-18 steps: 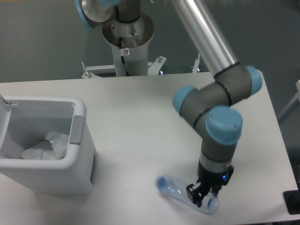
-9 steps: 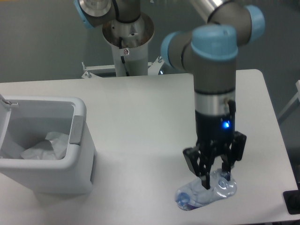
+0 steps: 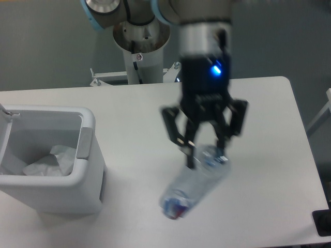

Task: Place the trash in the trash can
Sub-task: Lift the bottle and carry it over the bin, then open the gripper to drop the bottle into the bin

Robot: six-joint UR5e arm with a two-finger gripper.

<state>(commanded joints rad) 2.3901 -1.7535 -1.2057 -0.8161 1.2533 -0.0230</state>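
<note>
Camera view from the fixed spot shows one bottle (image 3: 194, 185), one crumpled sheet (image 3: 50, 160) and one trash can (image 3: 49, 165) on one white table (image 3: 134, 113). I am the gripper (image 3: 206, 154), hanging over the middle of the table, nearer its front edge, and my fingers (image 3: 192, 150) are clamped on the bottle at its upper end. The bottle is blurred; it hangs tilted, its long axis running from my fingertips down and toward the front left corner of the table, with the red and blue of its lower end pointing that way. I cannot tell whether that lower end touches the table. The trash can stands at the left edge with its lid up, and the crumpled sheet lies inside it.
</note>
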